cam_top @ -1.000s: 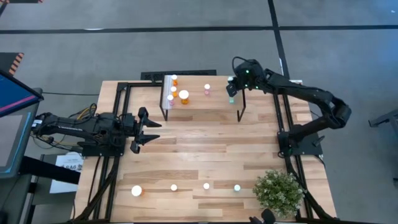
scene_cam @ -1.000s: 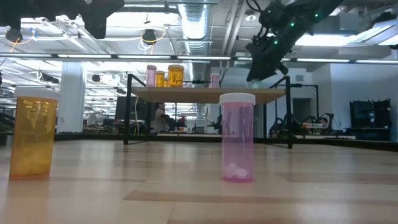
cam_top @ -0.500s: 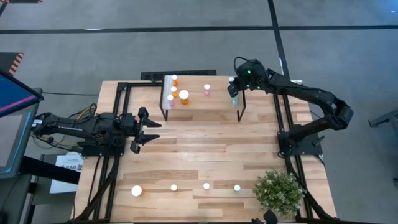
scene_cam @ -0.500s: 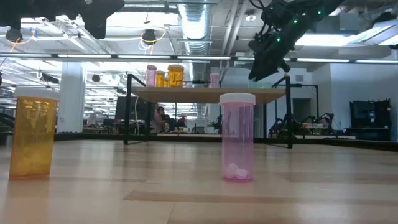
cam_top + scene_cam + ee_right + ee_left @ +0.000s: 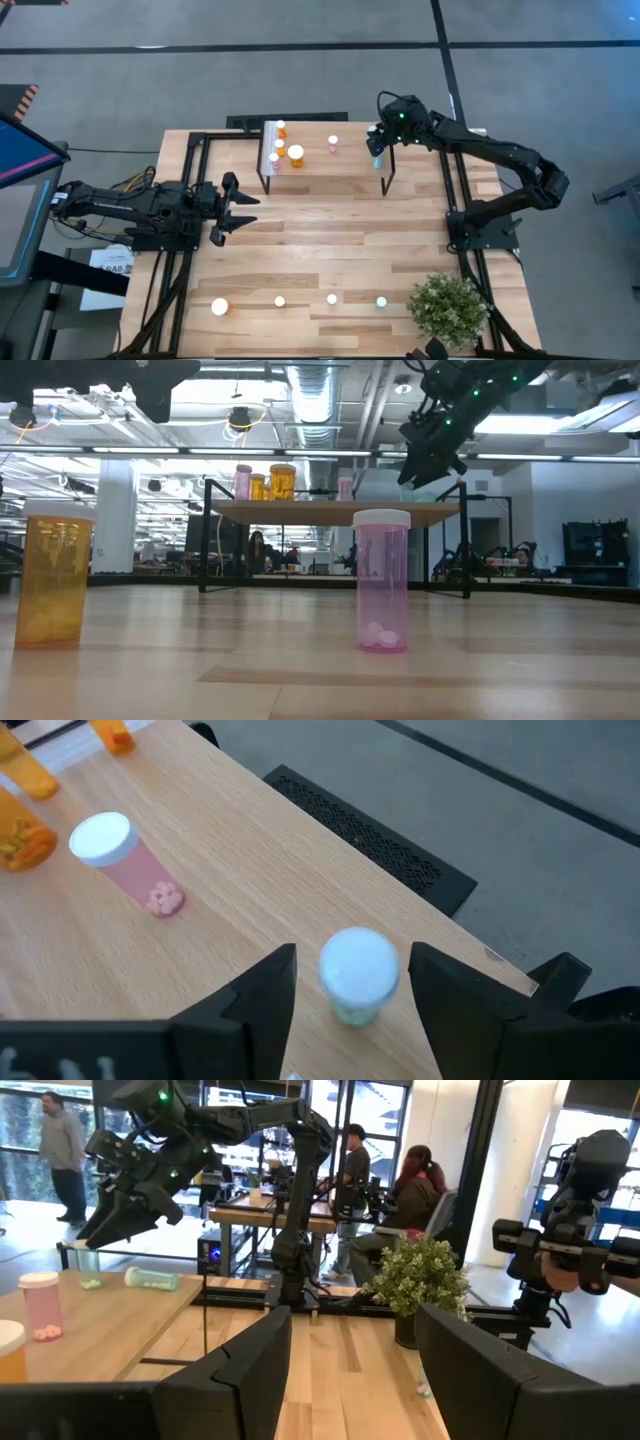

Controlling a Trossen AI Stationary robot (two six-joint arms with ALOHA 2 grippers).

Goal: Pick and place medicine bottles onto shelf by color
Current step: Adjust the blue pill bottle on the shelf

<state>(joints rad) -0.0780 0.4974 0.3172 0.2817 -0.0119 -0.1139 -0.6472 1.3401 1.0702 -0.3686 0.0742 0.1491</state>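
My right hand [image 5: 345, 982] stands open astride the white-capped teal-green medicine bottle [image 5: 357, 972], upright near the light wooden shelf's [image 5: 250, 870] corner, pink bottle [image 5: 125, 860] well apart. I judge a straight vertical lift avoids toppling it.

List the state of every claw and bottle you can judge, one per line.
Teal bottle, upright on the shelf, capped.
Right claw, open around the teal bottle.
Second teal bottle, lying on its side.
Shelf pink bottle, upright, capped.
Front pink bottle, upright, capped.
Left claw, open, empty.
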